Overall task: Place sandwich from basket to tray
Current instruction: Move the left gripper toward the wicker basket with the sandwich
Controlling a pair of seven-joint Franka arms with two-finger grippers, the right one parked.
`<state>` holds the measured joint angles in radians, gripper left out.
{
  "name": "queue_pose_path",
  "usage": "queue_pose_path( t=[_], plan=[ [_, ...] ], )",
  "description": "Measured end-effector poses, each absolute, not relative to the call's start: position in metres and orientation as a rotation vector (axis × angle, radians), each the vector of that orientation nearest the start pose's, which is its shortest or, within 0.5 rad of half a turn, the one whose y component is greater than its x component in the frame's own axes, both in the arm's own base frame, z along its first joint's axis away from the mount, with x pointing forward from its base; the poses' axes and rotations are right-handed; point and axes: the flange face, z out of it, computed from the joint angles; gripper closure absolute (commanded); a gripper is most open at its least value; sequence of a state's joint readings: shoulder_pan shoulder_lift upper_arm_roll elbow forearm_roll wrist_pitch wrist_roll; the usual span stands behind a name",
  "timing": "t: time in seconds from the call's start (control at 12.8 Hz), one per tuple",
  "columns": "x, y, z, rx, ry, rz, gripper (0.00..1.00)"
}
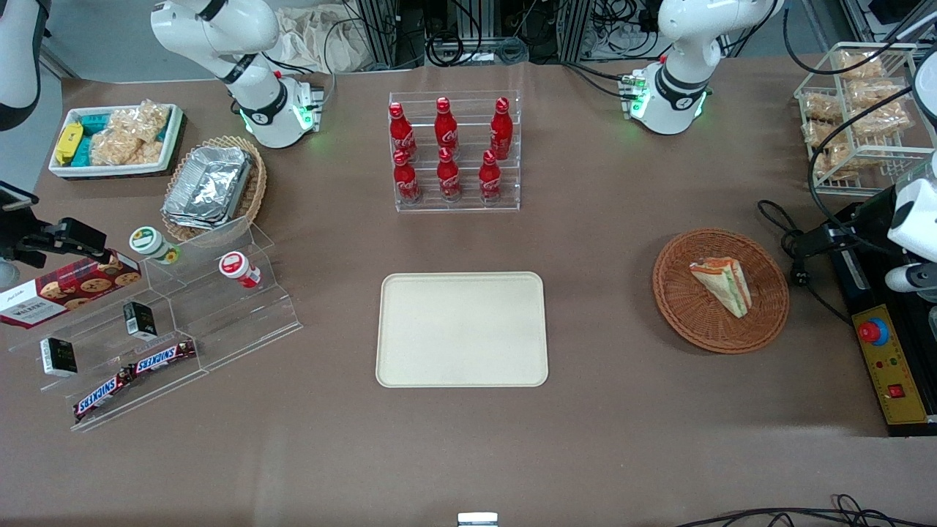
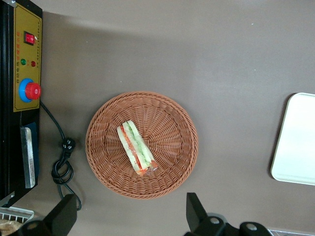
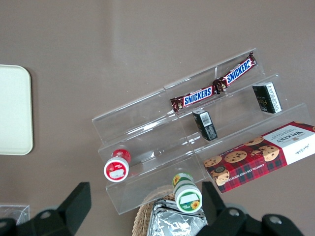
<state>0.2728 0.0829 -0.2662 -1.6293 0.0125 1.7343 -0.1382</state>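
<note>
The sandwich, a wrapped white wedge with green and orange-red stripes, lies in the round reddish-brown basket toward the working arm's end of the table. The cream tray lies flat beside the basket, nearer the table's middle, with nothing on it. My gripper hangs high above the table, over bare cloth slightly farther from the front camera than the basket. Its two black fingers stand wide apart, open, with nothing between them.
A black control box with a red button and a coiled cable sit beside the basket at the table's end. A wire rack of snack bags and a clear rack of red bottles stand farther back.
</note>
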Motion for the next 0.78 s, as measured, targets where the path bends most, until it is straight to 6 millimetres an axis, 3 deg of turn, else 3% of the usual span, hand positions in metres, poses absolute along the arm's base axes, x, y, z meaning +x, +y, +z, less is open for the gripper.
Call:
queue_pose_path(
  t=[0.39,0.63,0.78],
  plan=[
    [0.591,0.011,0.564,-3.145,-0.226,-0.01,0.0],
    [0.594,0.015,0.543,-3.144,-0.252,0.084,0.0],
    [0.595,0.023,0.524,-3.117,-0.435,0.145,0.0]
  ],
)
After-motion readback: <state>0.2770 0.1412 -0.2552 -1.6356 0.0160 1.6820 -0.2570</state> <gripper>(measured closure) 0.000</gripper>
